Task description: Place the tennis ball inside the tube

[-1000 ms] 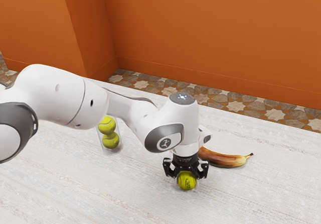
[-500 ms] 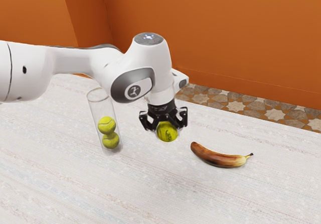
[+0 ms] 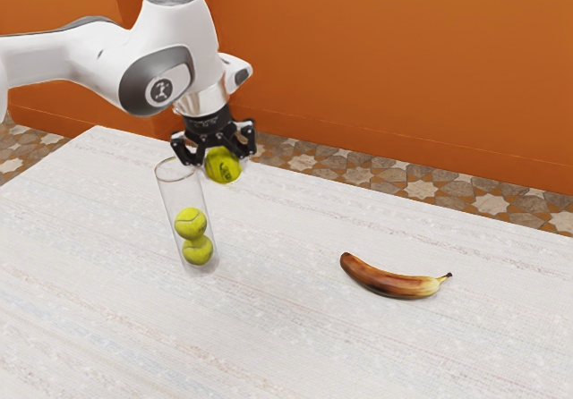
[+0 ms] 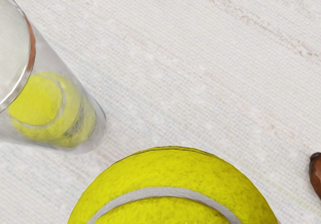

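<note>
Transport of the tennis ball (image 3: 224, 167) toward the tube (image 3: 172, 193) is, as I judge, the step in hand. The gripper (image 3: 220, 157) is clamped on this ball, with one finger at each side, and holds it in the air above the table (image 3: 295, 345). In the exterior view the ball is near the mouth of the tube, on the exterior view's right of it, and in the wrist view the ball and the rim (image 4: 31, 58) are apart, so the ball is not yet inside. Two other balls (image 3: 191, 223) are already in the tube, one upon the other. The next move probably asks me to bring the ball sideways until it is centred over the opening, then to lower it straight and only then release; a ball placed off centre could push the rim and tip the tube
</note>
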Controlling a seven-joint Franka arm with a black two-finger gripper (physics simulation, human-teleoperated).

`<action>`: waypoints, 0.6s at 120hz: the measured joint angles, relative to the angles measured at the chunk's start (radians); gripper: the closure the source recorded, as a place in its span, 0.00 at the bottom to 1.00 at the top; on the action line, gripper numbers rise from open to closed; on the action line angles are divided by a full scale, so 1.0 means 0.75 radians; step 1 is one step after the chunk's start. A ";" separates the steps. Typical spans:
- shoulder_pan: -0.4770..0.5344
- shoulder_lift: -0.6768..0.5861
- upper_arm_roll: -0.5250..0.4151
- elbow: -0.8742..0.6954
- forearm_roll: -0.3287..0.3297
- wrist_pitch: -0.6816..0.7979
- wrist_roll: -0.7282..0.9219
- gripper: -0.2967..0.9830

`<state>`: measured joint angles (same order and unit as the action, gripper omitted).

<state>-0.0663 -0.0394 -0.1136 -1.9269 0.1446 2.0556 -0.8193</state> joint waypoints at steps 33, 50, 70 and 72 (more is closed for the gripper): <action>0.162 0.012 0.044 0.030 0.000 -0.013 0.044 0.58; 0.225 0.027 0.050 0.035 0.000 -0.017 0.060 0.57; 0.271 0.042 0.055 0.037 -0.009 -0.012 0.079 0.43; 0.275 0.044 0.055 0.038 -0.010 -0.011 0.081 0.42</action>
<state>0.1399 -0.0064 -0.0720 -1.8985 0.1370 2.0472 -0.7582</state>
